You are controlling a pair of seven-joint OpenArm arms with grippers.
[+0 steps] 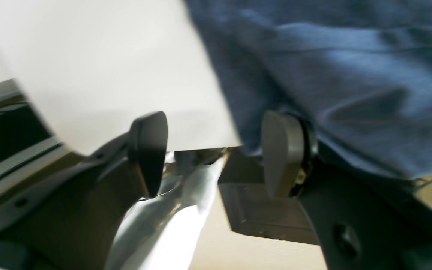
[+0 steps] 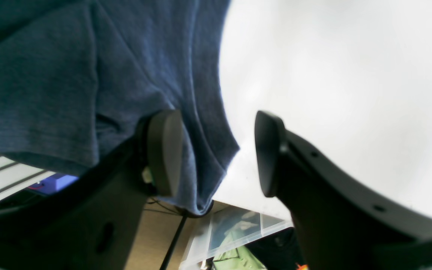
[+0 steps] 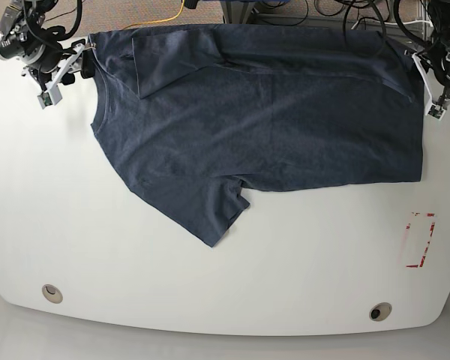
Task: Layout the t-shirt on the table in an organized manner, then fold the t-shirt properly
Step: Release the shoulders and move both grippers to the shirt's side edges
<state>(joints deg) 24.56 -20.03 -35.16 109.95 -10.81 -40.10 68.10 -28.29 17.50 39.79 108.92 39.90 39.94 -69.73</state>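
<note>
The navy t-shirt [image 3: 270, 120] lies spread along the far part of the white table [image 3: 210, 285]. Its far edge is folded over and one sleeve [image 3: 210, 214] points toward the front. My right gripper [image 2: 218, 153] stands open at the table's far edge, and the shirt's corner [image 2: 201, 176] hangs loose between its fingers, beside the left pad [image 2: 165, 150]. In the base view this gripper [image 3: 60, 79] is at the shirt's left corner. My left gripper [image 1: 216, 153] is open and holds nothing; the shirt [image 1: 351, 75] lies just past its right pad [image 1: 279, 153]. It sits at the shirt's right edge [image 3: 433, 101].
A red rectangular mark [image 3: 420, 240] is at the table's right. Two grommet holes [image 3: 52, 292] [image 3: 379, 310] sit near the front edge. Cables and a clear plastic box [image 2: 234, 232] lie below the far edge, and a grey block [image 1: 264, 213] shows under the left gripper.
</note>
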